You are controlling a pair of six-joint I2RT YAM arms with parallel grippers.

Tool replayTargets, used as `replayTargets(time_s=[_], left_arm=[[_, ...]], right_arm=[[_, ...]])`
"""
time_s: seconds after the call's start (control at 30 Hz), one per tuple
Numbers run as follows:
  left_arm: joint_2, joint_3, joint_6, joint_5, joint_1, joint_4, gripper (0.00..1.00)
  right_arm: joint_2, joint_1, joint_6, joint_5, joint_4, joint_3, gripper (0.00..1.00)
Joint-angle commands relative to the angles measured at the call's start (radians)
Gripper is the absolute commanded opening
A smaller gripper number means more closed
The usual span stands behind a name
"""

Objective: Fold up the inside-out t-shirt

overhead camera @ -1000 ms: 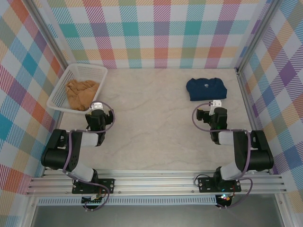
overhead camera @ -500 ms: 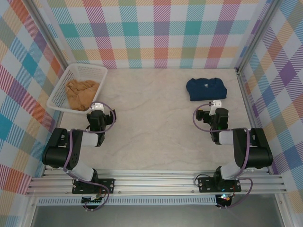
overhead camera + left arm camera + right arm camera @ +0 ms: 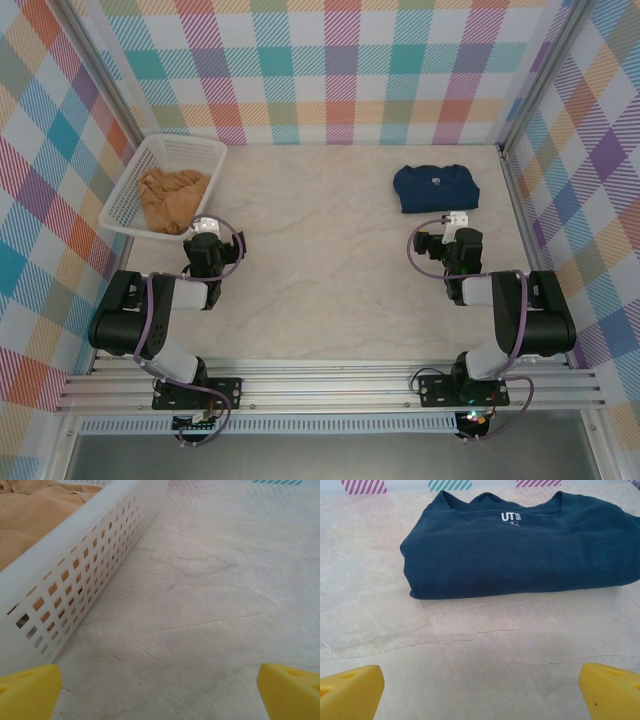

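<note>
T-shirt [image 3: 436, 187] is lying on the bench [image 3: 320, 260] at the far right, close to the right wall, as a compact flat bundle that already looks folded, judging by the doubled edge seen from the right wrist. Right claw [image 3: 457, 220] is held wide open with nothing in it and is pointed straight at the shirt; bare bench is seen between the yellow fingertips [image 3: 350, 690] and the near edge of the shirt [image 3: 520, 555], so it is near but not touching. The shirt's long axis runs left-right across that claw's line of approach, with the collar and pale mark on the far side and a rounded fold on the near side. Left claw [image 3: 203, 228] is also wide open and empty, parked just beside the basket [image 3: 135, 170] holding the tan garment [image 3: 172, 195], well apart from the shirt. The right arm is clearly the nearer one; any further fold or tidy-up would probably be started from the near long edge, reached by going straight forward.
</note>
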Motion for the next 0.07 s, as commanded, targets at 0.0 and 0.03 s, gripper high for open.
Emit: replayTargets(time_s=[0.0, 0.03], left_arm=[[0.0, -0.009, 0.008, 0.008, 0.012, 0.039, 1.0], [0.0, -0.009, 0.008, 0.007, 0.011, 0.039, 1.0]], right_arm=[[-0.003, -0.003, 0.012, -0.023, 0.034, 0.002, 1.0], [-0.002, -0.004, 0.013, -0.025, 0.035, 0.003, 1.0]])
